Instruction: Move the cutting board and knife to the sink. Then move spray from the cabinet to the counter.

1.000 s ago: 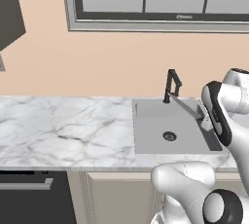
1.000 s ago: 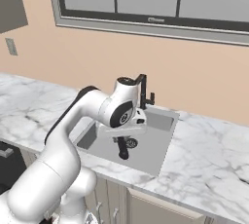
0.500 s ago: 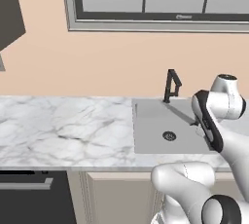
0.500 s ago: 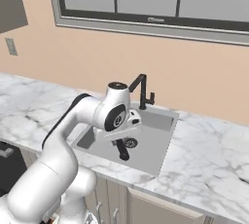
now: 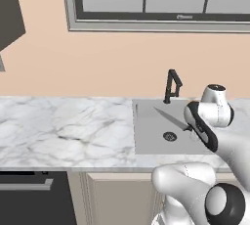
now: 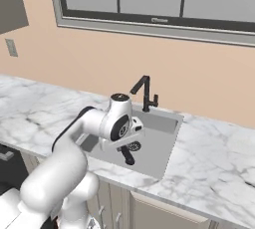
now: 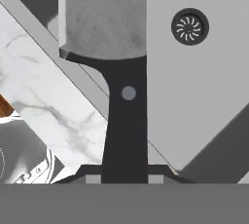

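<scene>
Over the sink (image 5: 151, 141), held above the basin floor: the knife (image 5: 168, 117). From the left base camera we log its silver-grey blade pointing toward ten o'clock, tip near the foot of the faucet (image 5: 171, 86); the black handle end is swallowed by the white wrist at about three o'clock of the blade. From the right base camera we see the dark handle (image 6: 127, 155) poking out below the hand toward five o'clock, while the blade is hidden behind the arm.

Gripper (image 7: 125, 177): clenched on the knife's handle. In the hand camera the handle (image 7: 127, 121) rises straight up from between the finger tips, with a pale rivet on it, and widens into the blade (image 7: 103, 13), which runs off the top edge, so we cannot see its tip there. The finger tips themselves are mostly cut off at the bottom.

Sink: light grey recessed basin, round drain (image 7: 189, 26) at about two o'clock of the handle in the hand camera. Its right wall is covered by the arm in the left base camera; its near left corner is covered by the arm in the right base camera.

Counter (image 5: 63, 131): white marble with grey veins, on both sides of the sink. A small reddish-brown sliver (image 7: 4, 106) shows at the left edge of the hand camera, too cut off for us to identify.

Window frame (image 6: 149, 24) above the peach wall, cropped at the top.
</scene>
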